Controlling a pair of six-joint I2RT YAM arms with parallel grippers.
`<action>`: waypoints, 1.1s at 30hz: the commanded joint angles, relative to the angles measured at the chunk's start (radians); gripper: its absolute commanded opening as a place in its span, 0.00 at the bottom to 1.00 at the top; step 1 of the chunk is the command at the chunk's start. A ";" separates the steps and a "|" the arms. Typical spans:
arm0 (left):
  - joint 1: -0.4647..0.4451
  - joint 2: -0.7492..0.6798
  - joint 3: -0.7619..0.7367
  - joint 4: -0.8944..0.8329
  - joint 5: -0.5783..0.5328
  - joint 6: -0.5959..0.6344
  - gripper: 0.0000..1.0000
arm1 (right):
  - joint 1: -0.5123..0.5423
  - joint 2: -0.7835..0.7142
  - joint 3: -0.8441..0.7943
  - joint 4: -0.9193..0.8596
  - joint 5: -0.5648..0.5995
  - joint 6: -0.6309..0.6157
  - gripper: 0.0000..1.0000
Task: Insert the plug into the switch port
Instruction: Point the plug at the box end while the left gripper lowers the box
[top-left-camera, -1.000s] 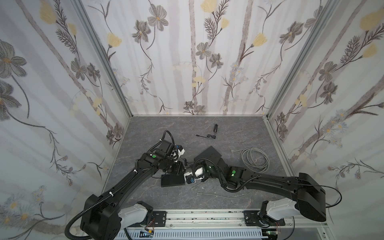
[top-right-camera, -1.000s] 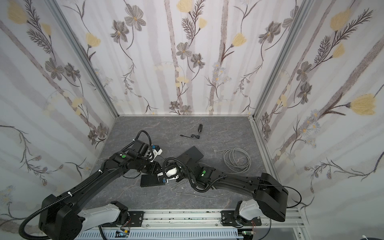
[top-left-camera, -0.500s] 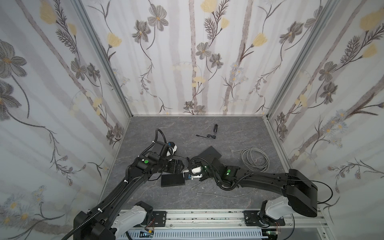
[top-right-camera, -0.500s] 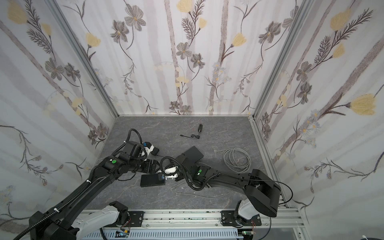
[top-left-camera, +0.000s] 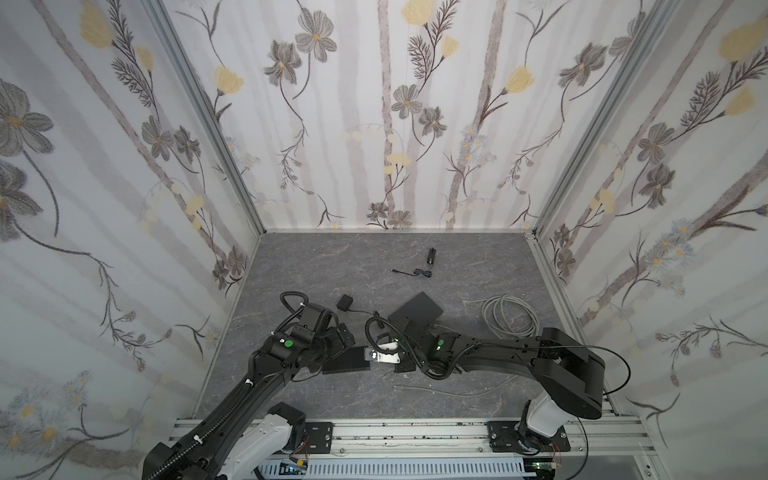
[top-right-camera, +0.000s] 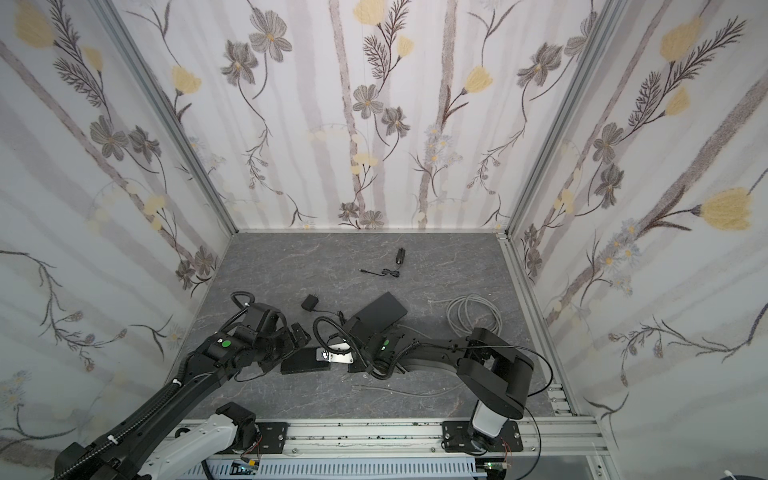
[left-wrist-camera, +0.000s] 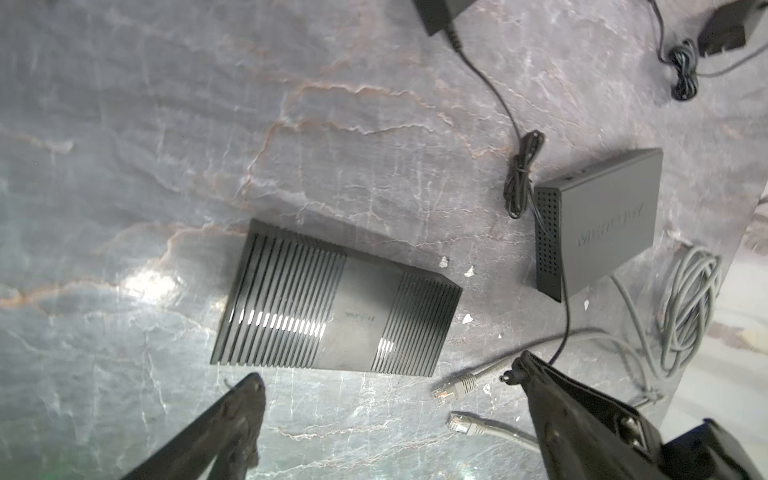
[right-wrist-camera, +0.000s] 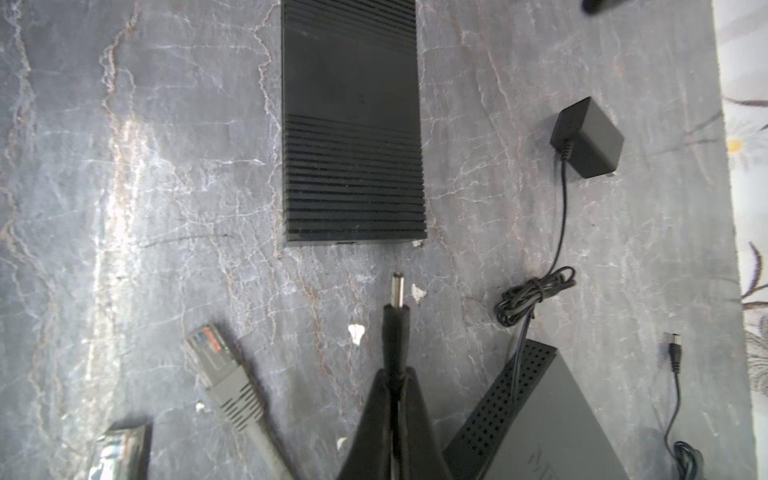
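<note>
Right now my right fingers (right-wrist-camera: 395, 388) are clamped shut on the black sleeve of the plug (right-wrist-camera: 397, 320). Its metal tip sticks out ahead of them and points at the near short edge of the switch (right-wrist-camera: 353, 124), close but not touching, and a strip of bare counter (right-wrist-camera: 166, 208) shows between them. My left fingers (top-left-camera: 345, 336) are spread wide with nothing between them, hovering near the switch and apart from it. In the left wrist view that ribbed black box lies flat just past their tips. A thin cord (right-wrist-camera: 562, 216) leaves the power adapter (right-wrist-camera: 590, 137) beside the switch, passes through a tied bundle (right-wrist-camera: 536, 295) and crosses the perforated side of a flat dark box (right-wrist-camera: 540, 415) next to my right fingers. On their other side a network cable end (right-wrist-camera: 216, 365) lies on the counter. Farther out, in both top views, a grey cable coil (top-left-camera: 509, 316) lies near the right wall
</note>
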 joint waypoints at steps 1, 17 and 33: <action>0.003 -0.018 -0.026 -0.004 -0.002 -0.258 1.00 | 0.001 0.021 0.008 -0.020 -0.037 0.050 0.00; 0.099 0.176 -0.086 0.141 0.081 -0.260 1.00 | 0.013 0.129 0.103 -0.091 -0.038 0.119 0.00; 0.209 0.148 -0.052 0.082 -0.031 -0.052 0.91 | 0.025 0.206 0.208 -0.212 0.054 0.155 0.00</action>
